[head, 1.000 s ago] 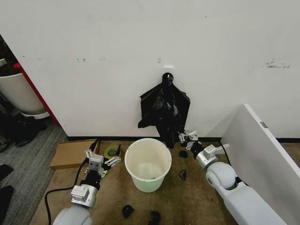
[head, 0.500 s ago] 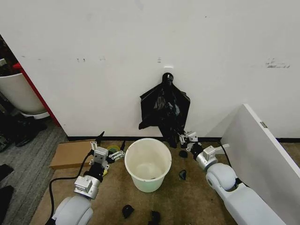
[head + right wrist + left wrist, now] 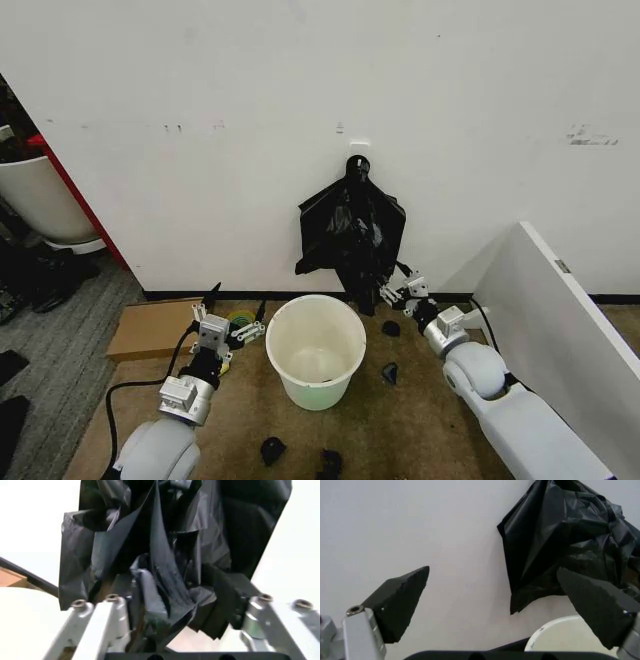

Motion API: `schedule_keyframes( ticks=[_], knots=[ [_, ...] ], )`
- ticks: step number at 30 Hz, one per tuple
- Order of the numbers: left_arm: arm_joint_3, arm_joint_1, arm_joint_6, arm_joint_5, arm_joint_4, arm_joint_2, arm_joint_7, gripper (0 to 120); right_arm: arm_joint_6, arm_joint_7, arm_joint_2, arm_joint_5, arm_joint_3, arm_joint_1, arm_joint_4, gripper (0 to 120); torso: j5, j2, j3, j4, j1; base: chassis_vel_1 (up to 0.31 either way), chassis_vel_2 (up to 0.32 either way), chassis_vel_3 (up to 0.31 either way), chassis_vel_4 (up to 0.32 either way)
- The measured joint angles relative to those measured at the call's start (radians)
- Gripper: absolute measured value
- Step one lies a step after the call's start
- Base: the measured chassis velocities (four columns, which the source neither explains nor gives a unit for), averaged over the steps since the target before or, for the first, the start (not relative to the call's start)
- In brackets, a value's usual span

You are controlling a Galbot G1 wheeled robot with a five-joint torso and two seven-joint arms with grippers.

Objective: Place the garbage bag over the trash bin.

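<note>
Partly hidden: right hand fingers behind garbage bag folds.

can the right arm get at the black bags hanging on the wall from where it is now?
Probably yes. The right gripper is already at the lower edge of the hanging black bags, fingers open with plastic folds between them in the right wrist view. Nothing blocks it; the bin sits beside, clear of its path.

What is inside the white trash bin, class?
The trash bin has no liner: its pale inner wall and floor show bare, apart from a small dark speck. The black garbage bag hangs on the wall behind it.
</note>
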Motion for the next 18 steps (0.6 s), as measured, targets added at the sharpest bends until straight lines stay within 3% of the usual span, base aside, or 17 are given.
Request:
schedule_keyframes(
  ticks=[11, 18],
  knots=[
    [0.005, -0.004, 0.001, 0.0, 0.0, -0.005, -0.001, 100, 0.007, -0.011, 0.008, 0.008, -0.011, 0.014, -0.037, 2, -0.0001, 0.0, 0.0, -0.0001, 0.0, 0.0, 0.0, 0.0, 0.0],
    [0.01, -0.008, 0.004, -0.004, -0.002, -0.002, -0.002, 100, 0.005, -0.004, 0.005, 0.024, -0.011, 0.007, -0.006, 0, -0.0002, 0.0, 0.0, 0.0, 0.0, 0.0, 0.0, 0.0, 0.0]
  ],
)
